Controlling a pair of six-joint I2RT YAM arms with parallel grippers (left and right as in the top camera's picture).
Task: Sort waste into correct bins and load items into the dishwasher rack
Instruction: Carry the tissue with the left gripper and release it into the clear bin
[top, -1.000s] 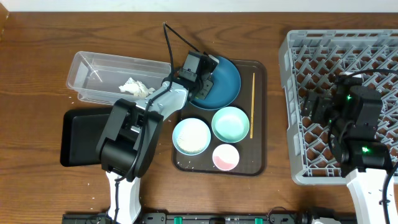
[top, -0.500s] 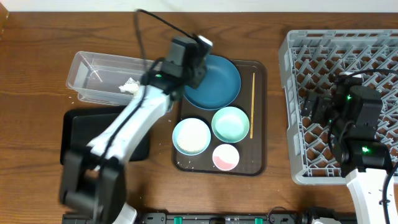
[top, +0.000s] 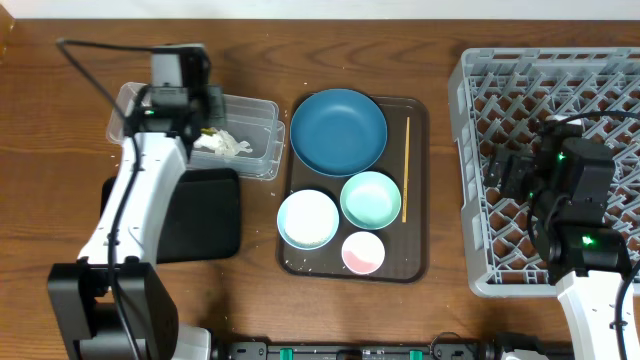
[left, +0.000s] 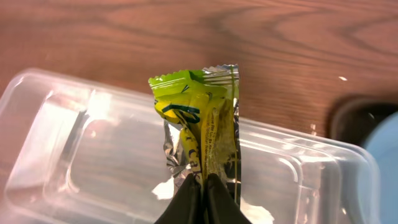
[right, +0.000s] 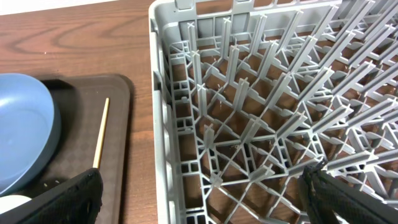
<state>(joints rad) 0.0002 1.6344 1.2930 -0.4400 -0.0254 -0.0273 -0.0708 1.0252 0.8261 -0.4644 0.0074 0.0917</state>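
Note:
My left gripper (left: 203, 186) is shut on the yellow-green wrapper (left: 199, 118) and holds it above the clear tub (left: 74, 155). In the overhead view it (top: 197, 118) hangs over the tub (top: 255, 125), where the white paper scrap (top: 222, 144) lies. The black tray (top: 200, 215) sits just in front of the tub. The blue dish (top: 338, 130), mint bowl (top: 370, 198), white bowl (top: 307, 218), pink cup (top: 362, 252) and wooden stick (top: 405, 170) rest on the brown tray. My right gripper (right: 205, 199) is open and empty over the grey rack (right: 249, 124).
The brown serving tray (top: 418, 265) lies mid-table between the bins and the rack (top: 480, 270). A few white grains lie at its back left corner. The rack fills the right side, and my right arm (top: 575, 200) stands over it.
My left arm has swung left from the blue dish to above the clear tub, carrying the wrapper. The right arm has not moved.

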